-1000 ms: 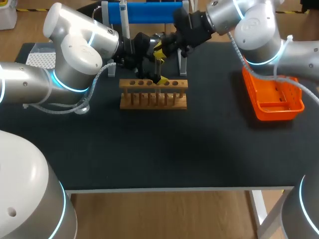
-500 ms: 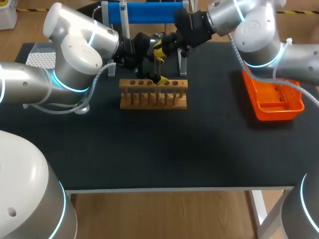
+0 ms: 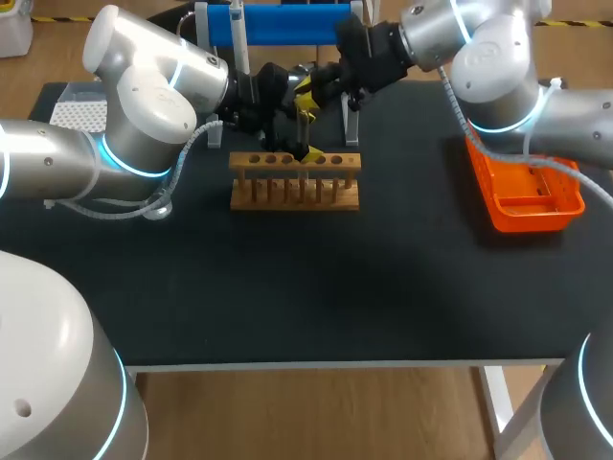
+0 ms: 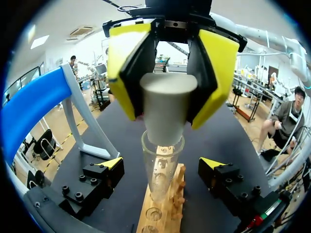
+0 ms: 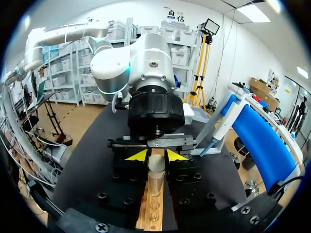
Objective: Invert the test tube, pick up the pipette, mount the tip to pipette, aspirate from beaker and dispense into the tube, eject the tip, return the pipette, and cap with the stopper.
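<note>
Table (image 3: 316, 287): black top, carrying everything listed here.
Rack (image 3: 295, 180): wooden, near the middle of the table, long side running left to right, a row of holes along its top.
Orange basket (image 3: 525, 196): on the right, level with the rack and well apart from it, under the right arm.
Test tube (image 4: 163, 160): upright in a rack hole, mouth up.
Left tool (image 4: 162, 164): entering from the left, fingers apart, one on each side of the tube, touching neither side of it.
Stopper (image 4: 167, 104): grey, tapered, narrow end down at the tube's mouth, apparently just inside the rim.
Right tool (image 5: 156, 155): entering from the far right, clamped on the stopper from two sides, directly above the tube.
Tip box (image 3: 77, 113): far left, partly behind the left arm.
Blue stand (image 3: 287, 24): at the far edge, behind both tools.
Pipette (image 3: 239, 43): hanging at the stand's left end.
</note>
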{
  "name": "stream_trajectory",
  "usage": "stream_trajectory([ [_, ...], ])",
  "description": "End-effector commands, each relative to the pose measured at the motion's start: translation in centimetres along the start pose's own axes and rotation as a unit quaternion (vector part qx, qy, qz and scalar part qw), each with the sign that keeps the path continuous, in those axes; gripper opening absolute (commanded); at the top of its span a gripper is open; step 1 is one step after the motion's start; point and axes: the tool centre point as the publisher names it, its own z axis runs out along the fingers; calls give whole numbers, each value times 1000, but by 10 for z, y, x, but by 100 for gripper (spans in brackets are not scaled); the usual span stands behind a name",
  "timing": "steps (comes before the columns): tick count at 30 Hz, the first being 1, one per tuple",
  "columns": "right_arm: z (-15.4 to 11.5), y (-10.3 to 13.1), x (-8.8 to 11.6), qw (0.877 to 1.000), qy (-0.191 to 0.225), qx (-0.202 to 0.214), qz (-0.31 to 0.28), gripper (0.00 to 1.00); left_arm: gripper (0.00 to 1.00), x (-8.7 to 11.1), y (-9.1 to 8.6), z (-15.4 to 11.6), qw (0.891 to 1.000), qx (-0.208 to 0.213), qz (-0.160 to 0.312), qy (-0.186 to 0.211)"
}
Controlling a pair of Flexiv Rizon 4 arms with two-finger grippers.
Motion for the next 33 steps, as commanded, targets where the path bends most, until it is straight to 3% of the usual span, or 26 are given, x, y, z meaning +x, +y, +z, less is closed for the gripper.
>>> stream_trajectory([
  [1, 1, 0, 0, 1000, -1, 0, -1, 0, 100, -1, 0, 1, 1000, -1, 0, 1],
  [32, 9, -14, 3, 1000, 4, 21, 2, 0, 100, -1, 0, 1, 1000, -1, 0, 1],
  [33, 9, -15, 4, 1000, 4, 22, 3, 11, 100, -1, 0, 1, 1000, -1, 0, 1],
])
